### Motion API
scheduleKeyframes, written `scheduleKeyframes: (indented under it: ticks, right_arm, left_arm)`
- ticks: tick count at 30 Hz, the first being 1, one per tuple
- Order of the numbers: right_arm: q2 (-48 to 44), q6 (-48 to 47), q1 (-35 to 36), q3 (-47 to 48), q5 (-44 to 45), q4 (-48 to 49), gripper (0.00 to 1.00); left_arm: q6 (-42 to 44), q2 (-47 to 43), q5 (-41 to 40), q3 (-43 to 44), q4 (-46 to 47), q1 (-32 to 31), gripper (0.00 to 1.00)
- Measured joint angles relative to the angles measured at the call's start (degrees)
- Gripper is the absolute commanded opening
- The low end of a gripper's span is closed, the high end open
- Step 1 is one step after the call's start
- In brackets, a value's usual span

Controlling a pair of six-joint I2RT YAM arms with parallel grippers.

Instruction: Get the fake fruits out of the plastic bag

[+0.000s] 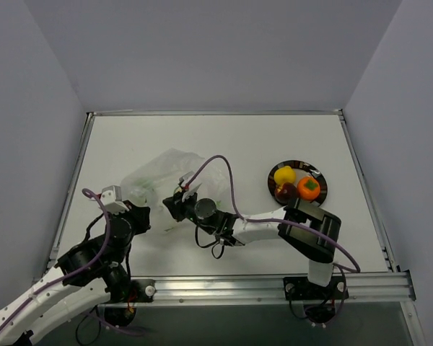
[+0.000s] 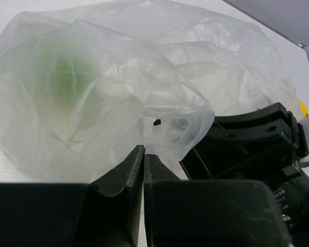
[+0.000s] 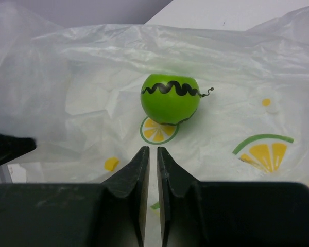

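A: Right wrist view: the right gripper (image 3: 153, 150) is clenched just short of the green fake fruit (image 3: 170, 99), which lies inside the plastic bag (image 3: 82, 67).

B: No fruit is between its fingers, so a pull could drag only film. The left gripper (image 2: 144, 153) pinches the plastic bag's edge; a slip would collapse the mouth.

A: The film is crinkly and translucent, with a citrus-slice print.

Pretty clearly a robotics lab test cell: bare white tabletop (image 1: 224, 137) boxed in by plain grey panel walls (image 1: 216, 50), extruded aluminium rail (image 1: 224, 285) along the near edge carrying black-and-white robot arms (image 1: 267, 229), loose purple cable (image 1: 227, 173).
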Motion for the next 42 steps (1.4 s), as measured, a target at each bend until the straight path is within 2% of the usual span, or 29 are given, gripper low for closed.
scheduleKeyframes:
  ticks: [1, 2, 4, 5, 7, 8, 10, 16, 25, 27, 28, 30, 31, 32, 37, 42]
  right_arm:
    - [0.9, -0.3, -0.1, 1.4, 0.1, -0.8, 0.13]
    - [2.1, -0.6, -0.2, 3.1, 0.2, -1.7, 0.25]
    - [6.1, -0.9, -0.9, 8.9, 0.3, -3.4, 0.40]
    - [8.1, -1.0, -1.2, 11.5, 0.3, -4.0, 0.58]
    - [12.0, -1.1, -1.7, 16.6, 0.4, -4.5, 0.76]
    - [14.0, -1.0, -2.0, 18.7, 0.3, -4.7, 0.91]
    - [17.6, -1.0, -2.4, 22.1, -0.3, -4.7, 1.00]
    - [27.7, 0.5, -3.5, 28.7, -4.9, -3.5, 1.00]
    - [40.9, 0.7, -3.5, 44.2, -4.7, -5.9, 1.00]
    - [42.8, 0.7, -3.5, 47.2, -4.7, -6.2, 0.92]
    - [43.3, 0.8, -3.5, 48.1, -4.7, -6.1, 0.78]
    - [44.0, 1.1, -3.7, 48.7, -4.6, -5.4, 0.62]
    - [44.0, 1.2, -3.7, 48.6, -4.5, -5.2, 0.46]
    - [44.0, 1.4, -3.8, 48.4, -4.4, -4.8, 0.41]
    - [40.7, 1.7, -3.8, 41.2, -4.3, -0.7, 0.33]
    - [32.2, 1.2, -3.7, 28.6, -4.8, 1.4, 0.31]
  left_arm:
    - [-0.5, -0.4, -0.3, 0.0, -0.7, 0.0, 0.02]
    - [-1.2, -1.0, -0.7, -0.2, -1.5, 0.0, 0.02]
    - [-2.4, -2.1, -1.1, -0.6, -2.4, 0.0, 0.02]
    - [-2.9, -2.5, -1.2, -0.8, -2.9, 0.0, 0.02]
    - [-3.4, -2.8, -1.2, -1.2, -3.6, 0.0, 0.02]
    - [-3.5, -2.8, -1.0, -1.2, -3.7, 0.0, 0.02]
    - [-3.5, -2.8, -0.5, -1.3, -3.6, 0.0, 0.02]
    - [-3.3, -3.0, 3.3, -1.4, -3.0, 0.0, 0.02]
    - [-4.3, -7.2, 6.6, -2.4, -3.1, 0.0, 0.02]
    - [-4.5, -7.3, 6.7, -2.4, -3.4, 0.0, 0.02]
    - [-4.6, -7.3, 6.7, -2.4, -3.6, 0.0, 0.02]
    - [-4.6, -7.3, 6.6, -2.4, -4.0, 0.0, 0.02]
    - [-4.6, -7.3, 6.6, -2.4, -4.2, 0.0, 0.02]
    - [-4.6, -7.3, 6.6, -2.4, -4.3, 0.0, 0.02]
    - [-4.5, -6.6, 6.0, -2.4, -4.3, 0.0, 0.02]
    - [-4.2, -4.7, 5.2, -2.4, -3.6, 0.0, 0.02]
